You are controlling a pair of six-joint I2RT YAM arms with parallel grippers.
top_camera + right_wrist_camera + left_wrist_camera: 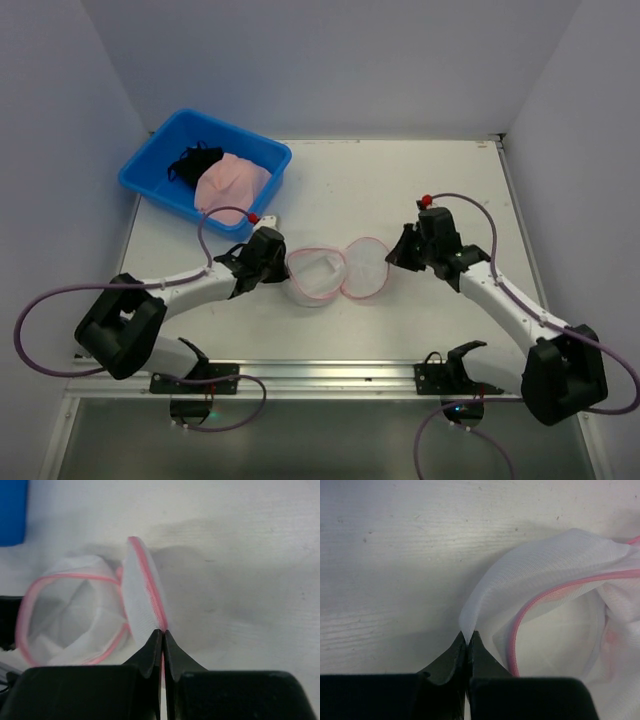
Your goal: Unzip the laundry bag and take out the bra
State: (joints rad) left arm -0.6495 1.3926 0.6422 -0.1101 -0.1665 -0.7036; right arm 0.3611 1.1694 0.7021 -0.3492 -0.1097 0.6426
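A blue plastic tub sits at the far left of the white table, its near corner right beside the left gripper; in it a pale pink soft fabric bra lies beside a black garment; the small round white mesh laundry bag with pink rims lies unzipped mid-table, its two halves side by side, long axis left to right; the left gripper pinches the left half's mesh edge; the right gripper clamps the right half's pink rim.

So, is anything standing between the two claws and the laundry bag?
Nothing visible does. The left claw is shut on the white mesh of the laundry bag, and the right claw is shut on its pink rim.
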